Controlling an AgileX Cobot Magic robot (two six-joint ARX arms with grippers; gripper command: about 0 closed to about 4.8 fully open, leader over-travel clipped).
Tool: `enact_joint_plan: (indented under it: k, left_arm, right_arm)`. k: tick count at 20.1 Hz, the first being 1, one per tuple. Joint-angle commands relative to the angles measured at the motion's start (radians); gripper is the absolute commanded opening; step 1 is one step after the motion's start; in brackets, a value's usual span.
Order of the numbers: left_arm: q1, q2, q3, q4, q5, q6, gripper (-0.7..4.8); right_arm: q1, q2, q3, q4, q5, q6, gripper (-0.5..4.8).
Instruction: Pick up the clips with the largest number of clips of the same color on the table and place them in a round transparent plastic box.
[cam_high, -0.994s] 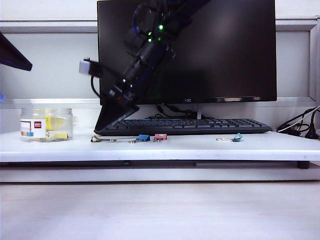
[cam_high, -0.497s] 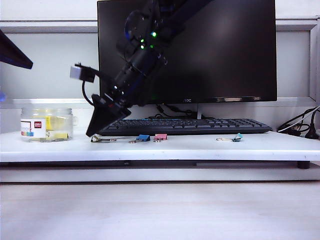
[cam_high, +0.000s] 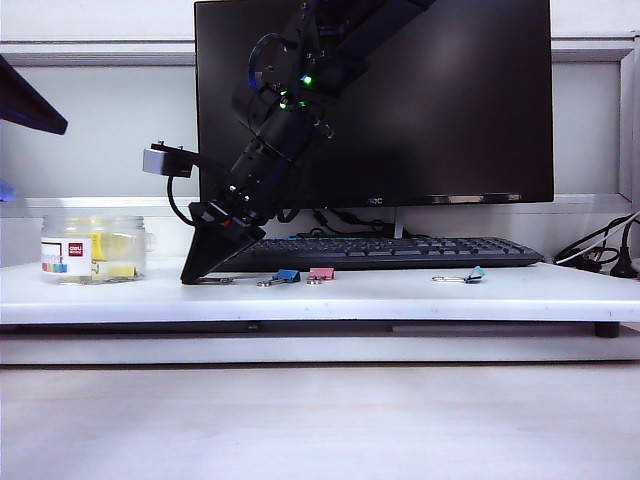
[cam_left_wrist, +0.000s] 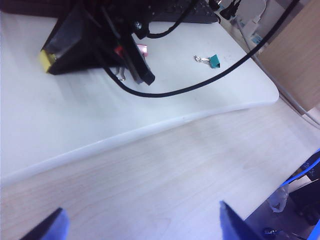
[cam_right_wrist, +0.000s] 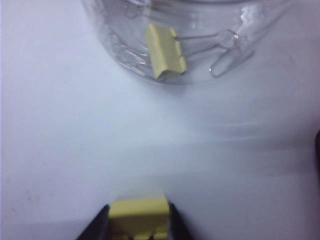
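Yellow clips (cam_right_wrist: 165, 52) lie in the round transparent plastic box (cam_right_wrist: 120, 45); right gripper (cam_right_wrist: 139, 220) fingers pinch another, left gripper (cam_left_wrist: 140, 227) fingers spread.

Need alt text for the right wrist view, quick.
The right gripper has its fingers on both sides of a yellow clip on the white table. Beyond it stands the round transparent plastic box, another yellow clip inside.

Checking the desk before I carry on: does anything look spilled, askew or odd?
Nothing stands out. The right end effector grips a small yellow binder clip on the white table near the round clear plastic box; the left end effector hangs open.
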Motion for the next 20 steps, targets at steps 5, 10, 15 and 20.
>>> enact_joint_plan:
  k: [5,10,15,20]
  left_arm:
    - [0.0,0.0,0.006,0.009,0.007,0.0,4.02]
    - [0.0,0.0,0.006,0.01,-0.001,0.001,4.02]
    - [0.0,0.0,0.006,0.011,-0.019,0.001,4.02]
    - [0.0,0.0,0.006,0.018,-0.019,0.001,4.02]
  right_arm:
    - [-0.002,0.001,0.005,0.017,-0.002,0.012,1.01]
    - [-0.003,0.0,0.005,0.023,-0.008,0.047,0.8]
    - [-0.001,-0.01,0.006,0.045,-0.031,0.065,0.8]
    - [0.0,-0.059,0.006,0.083,-0.029,0.066,0.8]
